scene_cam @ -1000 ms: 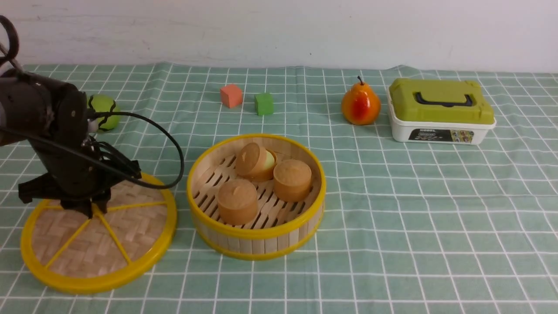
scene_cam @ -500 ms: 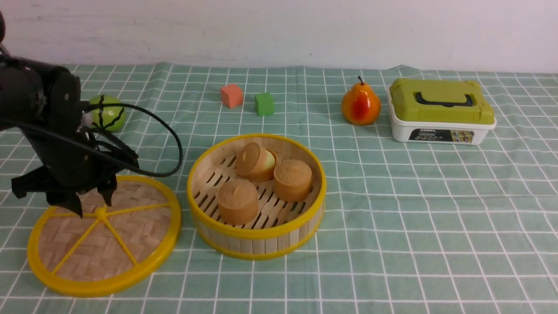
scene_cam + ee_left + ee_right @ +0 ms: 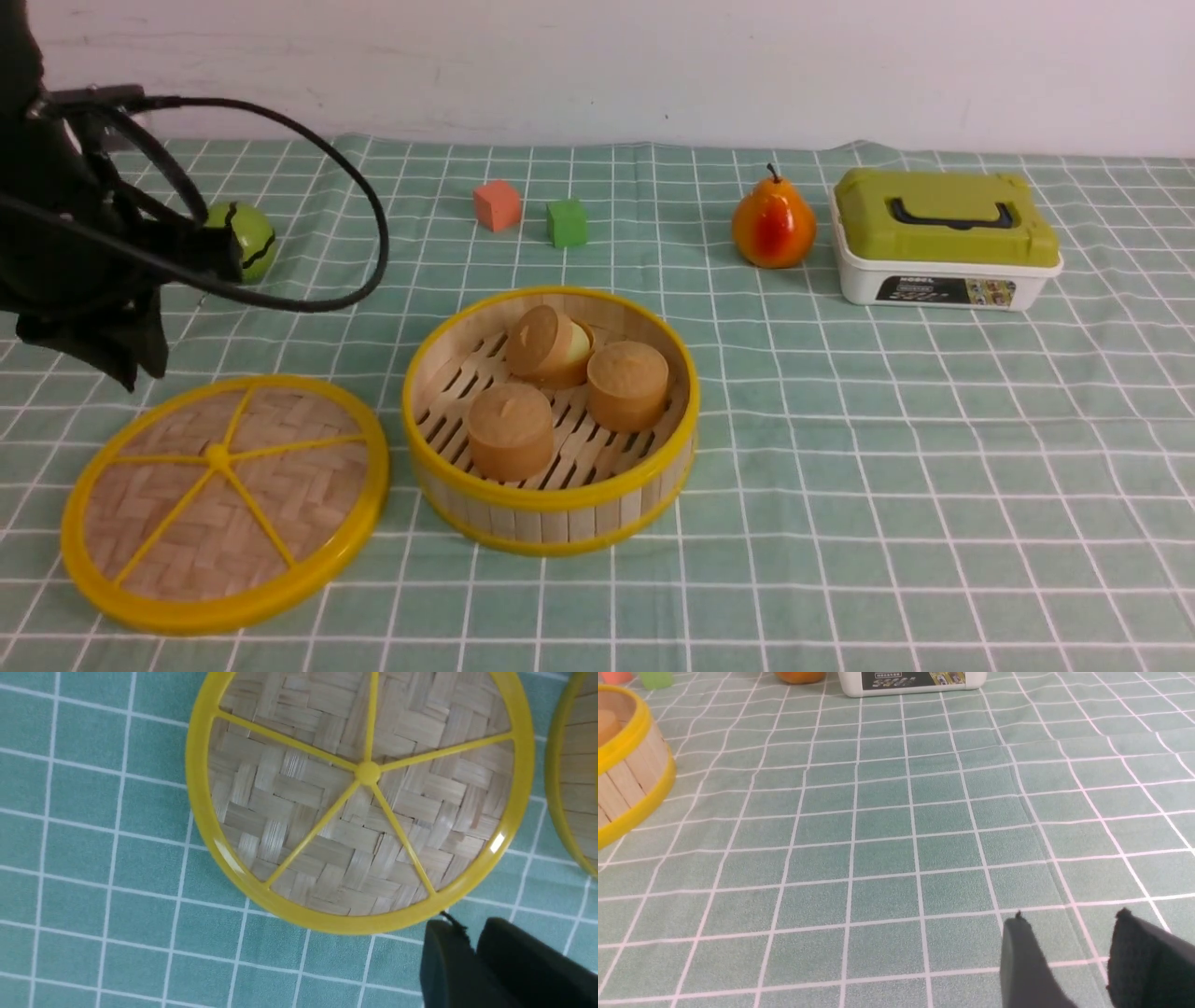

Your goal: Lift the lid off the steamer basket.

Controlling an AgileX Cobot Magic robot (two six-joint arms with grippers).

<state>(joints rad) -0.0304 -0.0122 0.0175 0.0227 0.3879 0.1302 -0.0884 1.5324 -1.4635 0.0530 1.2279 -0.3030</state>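
The lid (image 3: 280, 485), a woven tan disc with a yellow rim and spokes, lies flat on the checked cloth, left of the steamer basket and apart from it. The steamer basket (image 3: 551, 523) stands uncovered with three tan round cakes (image 3: 509, 431) inside. My left gripper (image 3: 135, 369) hangs above the cloth behind the lid's far left edge, shut and empty. In the left wrist view the lid (image 3: 299, 793) fills the upper middle of the frame, the left gripper (image 3: 472, 945) sits just off its rim, and the basket's edge (image 3: 567, 765) shows. My right gripper (image 3: 1069, 924) is open and empty over bare cloth, far from the basket (image 3: 630, 774).
A green ball (image 3: 245, 241) lies behind my left arm. A red cube (image 3: 496, 205), a green cube (image 3: 566, 222), a pear (image 3: 772, 226) and a white box with a green handled lid (image 3: 943, 238) stand along the back. The arm's cable (image 3: 373, 243) loops towards the basket.
My left gripper let go of the lid's knob, rose and drew back to the left, and its jaws came together. The lid settled flat on the cloth.
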